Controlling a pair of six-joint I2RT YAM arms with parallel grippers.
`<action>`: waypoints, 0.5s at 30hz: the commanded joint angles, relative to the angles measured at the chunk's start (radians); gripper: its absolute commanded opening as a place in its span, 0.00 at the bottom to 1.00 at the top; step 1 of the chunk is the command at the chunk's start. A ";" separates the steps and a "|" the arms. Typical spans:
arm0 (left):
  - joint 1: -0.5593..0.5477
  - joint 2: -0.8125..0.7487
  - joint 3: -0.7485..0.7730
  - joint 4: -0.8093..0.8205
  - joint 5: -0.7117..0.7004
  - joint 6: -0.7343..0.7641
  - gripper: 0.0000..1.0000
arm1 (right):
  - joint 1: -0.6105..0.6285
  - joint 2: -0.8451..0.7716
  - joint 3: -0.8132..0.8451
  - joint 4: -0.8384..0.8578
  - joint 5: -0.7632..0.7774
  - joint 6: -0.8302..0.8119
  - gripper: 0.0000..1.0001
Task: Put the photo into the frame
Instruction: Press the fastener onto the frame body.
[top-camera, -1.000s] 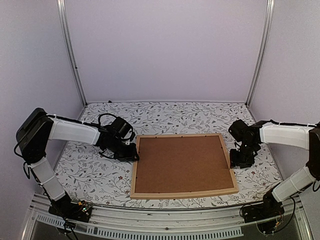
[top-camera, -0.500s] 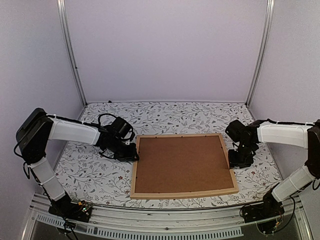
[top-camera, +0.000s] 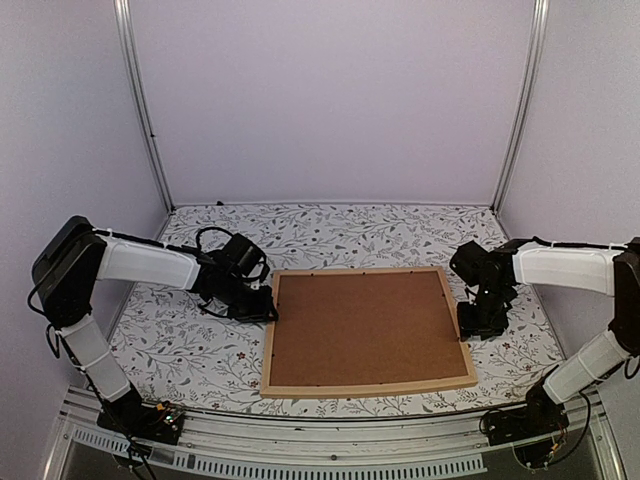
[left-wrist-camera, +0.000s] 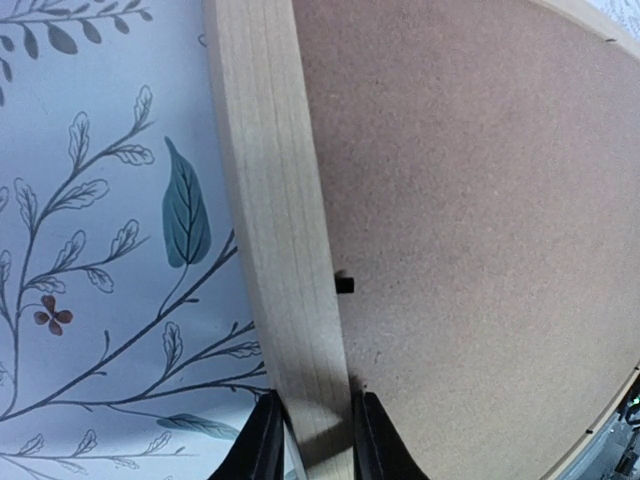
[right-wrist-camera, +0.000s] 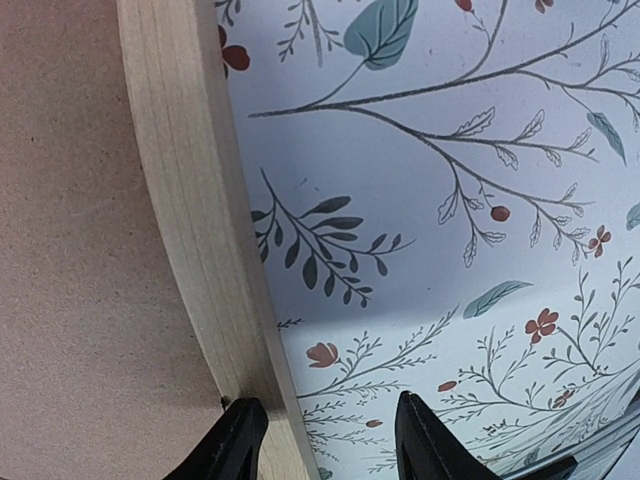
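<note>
As right gripper (right-wrist-camera: 332, 440) edges in, frame (top-camera: 365, 388) flanked

Left gripper (left-wrist-camera: 315, 445) clamps its left rail; right gripper, jaws apart, has slid over the right rail. Frame lies backing board (top-camera: 365, 325) up by the worktop's (top-camera: 180, 340) near edge, photo unseen; flip looks next.
</note>
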 joint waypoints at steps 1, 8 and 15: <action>-0.025 0.034 -0.026 0.004 -0.014 0.032 0.22 | 0.008 0.043 -0.003 0.055 -0.004 0.000 0.48; -0.025 0.036 -0.026 0.003 -0.016 0.033 0.22 | 0.009 0.061 0.002 0.067 -0.009 -0.003 0.48; -0.027 0.040 -0.023 0.004 -0.017 0.036 0.21 | 0.037 0.086 0.008 0.077 -0.021 0.004 0.48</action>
